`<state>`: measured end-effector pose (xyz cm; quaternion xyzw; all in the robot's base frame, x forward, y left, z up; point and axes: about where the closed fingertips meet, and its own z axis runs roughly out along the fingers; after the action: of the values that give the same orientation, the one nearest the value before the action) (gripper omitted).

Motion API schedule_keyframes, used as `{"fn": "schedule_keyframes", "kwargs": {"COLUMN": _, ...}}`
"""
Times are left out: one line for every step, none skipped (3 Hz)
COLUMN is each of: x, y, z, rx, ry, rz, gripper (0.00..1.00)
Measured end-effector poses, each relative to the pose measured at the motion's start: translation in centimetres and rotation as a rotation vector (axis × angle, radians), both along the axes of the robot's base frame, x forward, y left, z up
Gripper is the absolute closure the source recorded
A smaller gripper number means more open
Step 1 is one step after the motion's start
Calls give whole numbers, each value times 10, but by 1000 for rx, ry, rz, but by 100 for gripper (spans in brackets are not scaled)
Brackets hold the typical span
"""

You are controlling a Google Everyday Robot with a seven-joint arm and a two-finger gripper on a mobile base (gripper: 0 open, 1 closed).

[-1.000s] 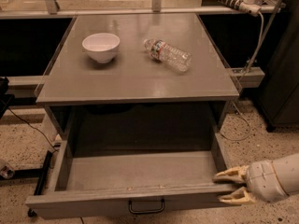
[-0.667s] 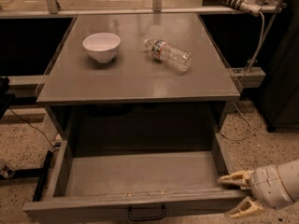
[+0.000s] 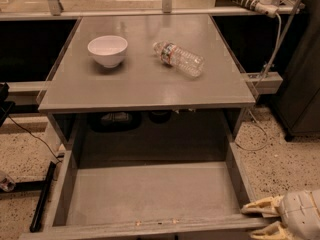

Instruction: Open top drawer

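The top drawer (image 3: 150, 191) is pulled far out from under the grey table, and its deep plain grey inside is bare but for a few things at the back. Its front edge lies along the bottom of the view, so the front face and the handle are out of view. My gripper (image 3: 257, 219) is at the bottom right, just outside the drawer's front right corner. Its pale fingers (image 3: 260, 208) point left, nearly closed on the drawer's front edge.
On the grey table top (image 3: 140, 84) stand a white bowl (image 3: 107, 50) at the left and a clear plastic bottle (image 3: 178, 59) lying on its side at the middle. A cable and a bracket (image 3: 264, 79) hang at the right. Speckled floor lies on both sides.
The drawer has come further out toward the bottom of the view, and its handle has dropped out of sight. My gripper has moved down and back with it.
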<state>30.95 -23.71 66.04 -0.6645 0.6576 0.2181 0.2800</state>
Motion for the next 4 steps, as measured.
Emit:
{"fn": "schedule_keyframes", "kwargs": {"x": -20, "y": -9, "z": 1, "rx": -8, "ry": 1, "rz": -16, "gripper": 100}}
{"fn": "schedule_keyframes", "kwargs": {"x": -20, "y": -9, "z": 1, "rx": -8, "ry": 1, "rz": -16, "gripper": 82}}
{"fn": "schedule_keyframes", "kwargs": {"x": -20, "y": -9, "z": 1, "rx": -8, "ry": 1, "rz": -15, "gripper": 58}}
{"fn": "schedule_keyframes", "kwargs": {"x": -20, "y": -9, "z": 1, "rx": -8, "ry": 1, "rz": -15, "gripper": 35}}
